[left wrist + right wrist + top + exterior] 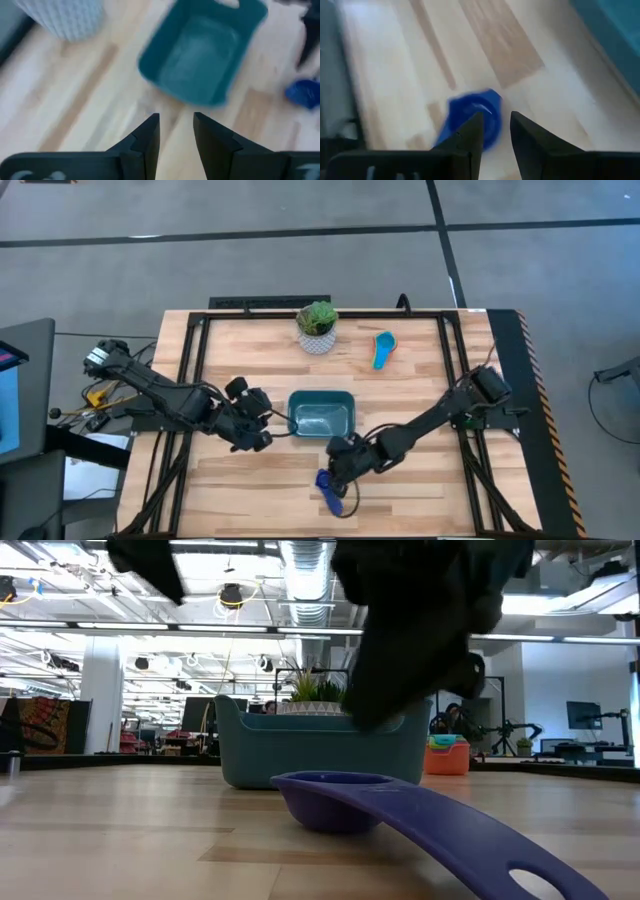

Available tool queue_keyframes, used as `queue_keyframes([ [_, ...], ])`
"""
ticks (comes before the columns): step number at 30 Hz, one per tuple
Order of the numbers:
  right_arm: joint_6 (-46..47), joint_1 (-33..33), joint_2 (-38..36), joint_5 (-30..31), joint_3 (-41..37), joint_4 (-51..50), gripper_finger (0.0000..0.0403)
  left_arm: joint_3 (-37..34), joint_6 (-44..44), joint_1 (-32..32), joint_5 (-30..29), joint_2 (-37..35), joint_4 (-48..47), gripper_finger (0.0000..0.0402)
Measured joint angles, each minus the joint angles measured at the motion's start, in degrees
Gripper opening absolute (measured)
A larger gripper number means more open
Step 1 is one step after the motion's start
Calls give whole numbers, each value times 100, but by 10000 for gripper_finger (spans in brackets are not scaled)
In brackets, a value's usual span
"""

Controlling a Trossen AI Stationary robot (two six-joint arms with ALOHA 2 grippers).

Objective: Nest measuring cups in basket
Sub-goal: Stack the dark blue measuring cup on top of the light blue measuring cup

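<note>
right hand (338, 467) narrow gap, empty, above dark blue cup (328, 486); basket (321, 413) near; left hand (262, 430) narrow gap, beside basket.

The basket (321, 415) in the middle of the table is dark teal, its inside paler and glossy. Just in front of it lies a deep blue measuring cup (327, 485) — violet-tinged in the low view. At the far right sits a light blue cup (382, 350) with orange at its far end. The pot (316, 339) at the far middle is white with a fine lattice pattern — the plant (317, 316) in it is green. The table (250, 490) is pale wood with darker planks, framed in black; both arms are black.
</note>
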Motion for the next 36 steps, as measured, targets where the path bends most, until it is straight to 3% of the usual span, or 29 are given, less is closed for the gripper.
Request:
queue_keyframes([
  [3,-22,2,448,7,574,-639,131,-1,-300,-128,343,0,-521,107],
  [7,-23,-11,904,29,1203,-1387,148,-1,-506,-459,232,0,-870,107],
  [14,-75,-33,1288,-151,1576,-1660,153,-1,-632,-712,77,0,-881,107],
  [18,-2,-49,1274,-209,1591,-1687,123,-1,-636,-778,83,0,-903,107],
  [25,431,-129,1213,-303,1587,-1741,16,-1,-831,-1055,88,2,-1083,107],
  [31,1236,-154,1174,-543,1584,-1759,15,-1,-993,-1317,-167,2,-1392,107],
  [36,1761,-143,721,-601,1584,-1896,9,-1,-974,-1389,-372,2,-1584,107],
])
